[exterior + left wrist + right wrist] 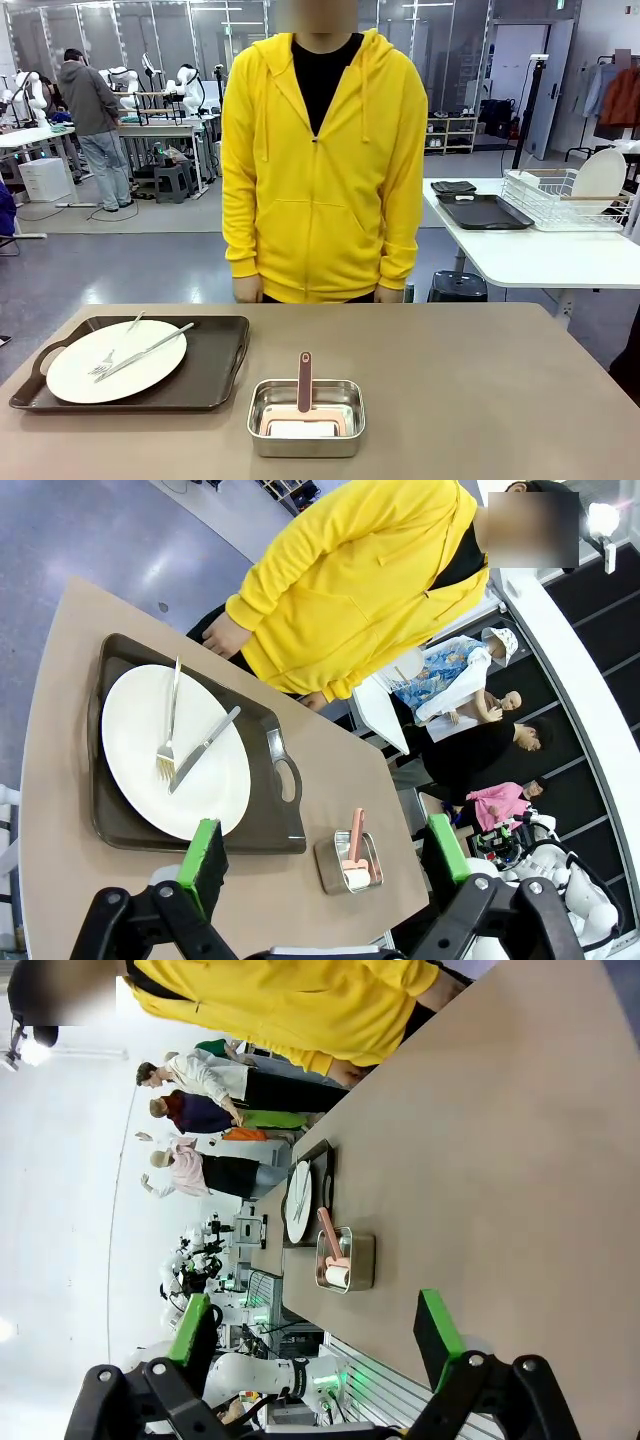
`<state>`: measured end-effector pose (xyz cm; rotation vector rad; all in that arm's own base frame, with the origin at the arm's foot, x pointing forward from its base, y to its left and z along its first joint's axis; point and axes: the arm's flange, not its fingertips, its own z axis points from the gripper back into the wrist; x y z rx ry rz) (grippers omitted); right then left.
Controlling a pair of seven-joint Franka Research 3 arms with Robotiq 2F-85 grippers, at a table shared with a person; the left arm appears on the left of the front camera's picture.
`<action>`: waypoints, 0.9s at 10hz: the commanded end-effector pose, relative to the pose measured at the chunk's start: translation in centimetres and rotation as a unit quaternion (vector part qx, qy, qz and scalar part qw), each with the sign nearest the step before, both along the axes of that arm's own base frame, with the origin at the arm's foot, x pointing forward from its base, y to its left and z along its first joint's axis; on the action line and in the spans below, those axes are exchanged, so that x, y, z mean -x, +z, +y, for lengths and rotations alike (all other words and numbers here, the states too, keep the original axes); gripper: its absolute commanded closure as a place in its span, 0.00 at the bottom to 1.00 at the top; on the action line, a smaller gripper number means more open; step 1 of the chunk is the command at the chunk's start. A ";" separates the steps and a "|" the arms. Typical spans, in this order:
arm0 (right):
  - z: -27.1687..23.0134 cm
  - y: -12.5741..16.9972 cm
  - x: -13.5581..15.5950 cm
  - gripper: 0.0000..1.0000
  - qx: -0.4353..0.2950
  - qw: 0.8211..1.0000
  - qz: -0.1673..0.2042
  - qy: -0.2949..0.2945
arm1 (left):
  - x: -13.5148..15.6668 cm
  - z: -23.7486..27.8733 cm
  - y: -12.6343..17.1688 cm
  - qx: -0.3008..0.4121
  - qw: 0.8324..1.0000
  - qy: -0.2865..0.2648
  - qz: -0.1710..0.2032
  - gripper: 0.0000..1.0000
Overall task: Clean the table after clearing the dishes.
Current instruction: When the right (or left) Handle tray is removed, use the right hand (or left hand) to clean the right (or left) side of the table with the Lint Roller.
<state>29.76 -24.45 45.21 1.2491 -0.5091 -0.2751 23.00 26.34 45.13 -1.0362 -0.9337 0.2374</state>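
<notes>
the left jaws and the right jaws both stand released, spread wide with nothing between them.

the left jaws hang above the near-left part of the brown table [60, 810], and the green left pads [205, 855] rise from the bottom of the left wrist view. just beyond one of these pads lies the round white plate [140, 750], flat on a dark tray [105, 825]. a fork [170, 715] and a long silver utensil [205, 748] rest on the plate side by side, drawing close together at the fork's tines. in line with the gap between the left pads, just past the tray's handled end and apart from it, sits a small steel pan [335, 865]. a pink-handled tool [356, 832] is propped in it, its handle leaning over the rim.

the right jaws are held over bare table, the green right pads [436, 1328] well apart. ahead of them, nearer the pad on the robot's left side, the steel pan comes first. the tray with the plate lies past it.

beyond both jaws, at the table's far edge, a person [320, 170] in a yellow hoodie stands with hands [247, 290] hanging low, touching none of the things. off past the right jaws' side stands a white table [540, 255] carrying a wire rack [565, 200].
</notes>
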 end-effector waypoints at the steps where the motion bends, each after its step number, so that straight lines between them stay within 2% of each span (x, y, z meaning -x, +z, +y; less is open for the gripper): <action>1: 0.1 0.1 0.1 0.00 -0.009 1.000 -0.006 -0.002 | 0.2 0.1 0.1 -0.001 1.000 0.000 -0.006 0.00; 9: 0.1 0.1 0.1 0.00 -0.009 1.000 -0.006 -0.002 | 0.2 0.1 0.1 -0.001 1.000 0.000 -0.006 0.00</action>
